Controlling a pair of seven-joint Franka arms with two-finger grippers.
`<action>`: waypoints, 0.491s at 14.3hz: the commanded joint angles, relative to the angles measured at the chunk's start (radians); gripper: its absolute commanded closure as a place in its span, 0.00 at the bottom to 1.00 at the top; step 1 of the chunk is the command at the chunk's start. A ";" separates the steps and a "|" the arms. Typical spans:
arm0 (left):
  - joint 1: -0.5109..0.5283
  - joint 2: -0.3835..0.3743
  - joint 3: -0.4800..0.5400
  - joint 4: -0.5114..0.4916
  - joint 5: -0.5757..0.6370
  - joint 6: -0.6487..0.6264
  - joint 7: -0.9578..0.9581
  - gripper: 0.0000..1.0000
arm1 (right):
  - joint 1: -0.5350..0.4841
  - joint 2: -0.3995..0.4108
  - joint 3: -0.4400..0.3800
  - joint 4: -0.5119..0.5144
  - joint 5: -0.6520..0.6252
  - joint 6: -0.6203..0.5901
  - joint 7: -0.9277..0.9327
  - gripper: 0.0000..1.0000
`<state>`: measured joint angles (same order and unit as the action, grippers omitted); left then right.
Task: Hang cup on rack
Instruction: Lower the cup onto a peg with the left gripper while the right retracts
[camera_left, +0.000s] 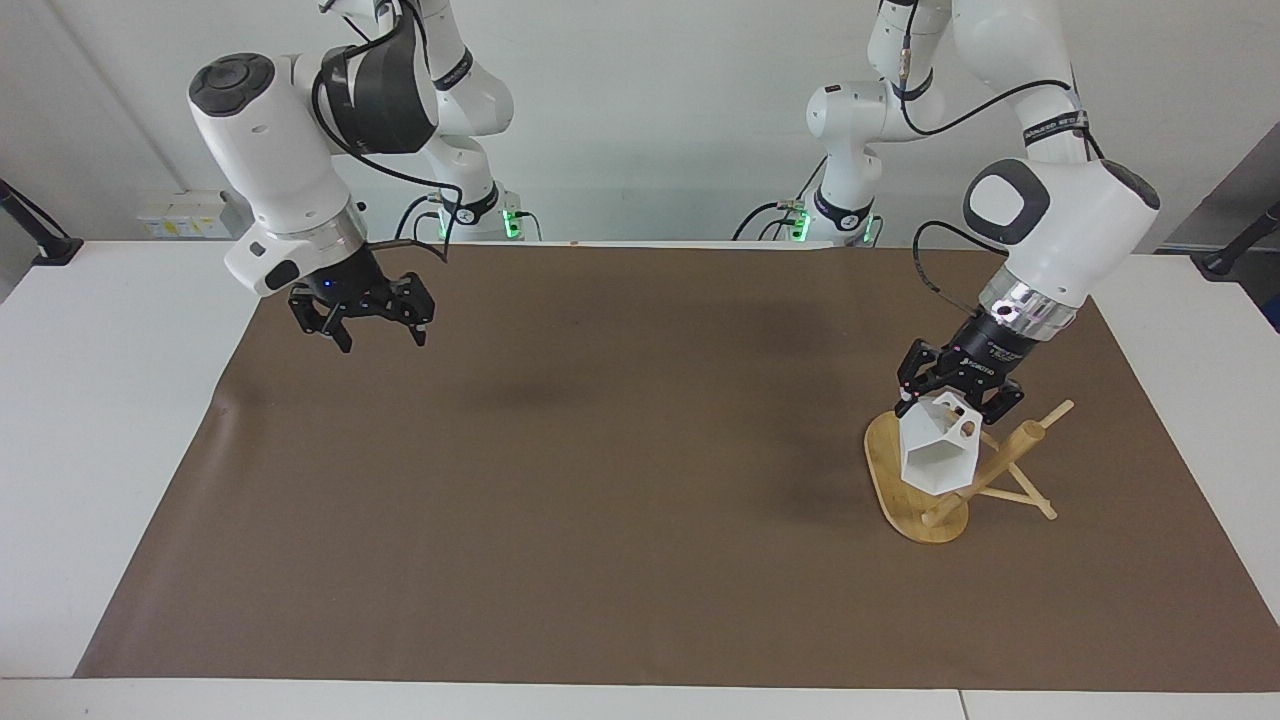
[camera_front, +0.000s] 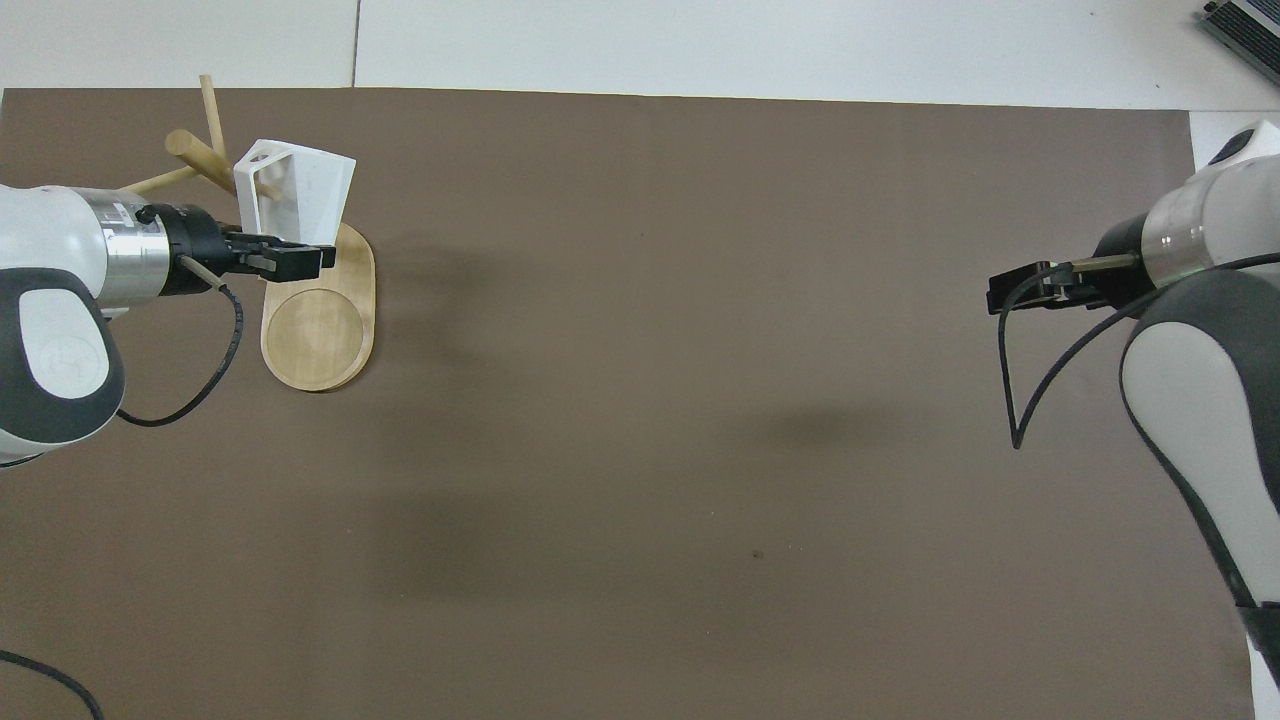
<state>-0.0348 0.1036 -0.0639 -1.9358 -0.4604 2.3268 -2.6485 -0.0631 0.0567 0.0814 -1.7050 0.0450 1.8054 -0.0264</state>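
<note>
Left gripper (camera_left: 950, 402) clamped on white cup (camera_left: 935, 455), tilted over rack (camera_left: 985, 478) base at the left arm's end of brown mat (camera_left: 600, 500). Right gripper (camera_left: 372, 330) jaws wide, empty, above the mat's other end.

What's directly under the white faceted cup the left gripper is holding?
The small white faceted cup, held by the left gripper, hangs over the light bamboo rack's oval base beside its round post. The base area under the cup is hidden; whether a peg enters the handle cannot be seen.

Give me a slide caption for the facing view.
Left gripper holds faceted white cup against bamboo mug rack; right gripper waits, open, above brown mat.
</note>
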 joint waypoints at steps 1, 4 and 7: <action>0.001 -0.019 -0.005 -0.060 0.011 0.068 -0.054 1.00 | -0.004 -0.031 -0.038 -0.021 -0.024 -0.015 -0.015 0.00; 0.003 -0.022 -0.005 -0.071 0.011 0.075 -0.106 1.00 | -0.004 -0.041 -0.101 -0.022 -0.024 -0.009 -0.009 0.00; 0.004 -0.024 -0.005 -0.071 0.011 0.075 -0.129 1.00 | -0.004 -0.041 -0.123 -0.022 -0.020 -0.011 -0.013 0.00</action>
<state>-0.0348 0.1037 -0.0644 -1.9790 -0.4604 2.3805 -2.7176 -0.0642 0.0355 -0.0428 -1.7050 0.0445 1.7993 -0.0270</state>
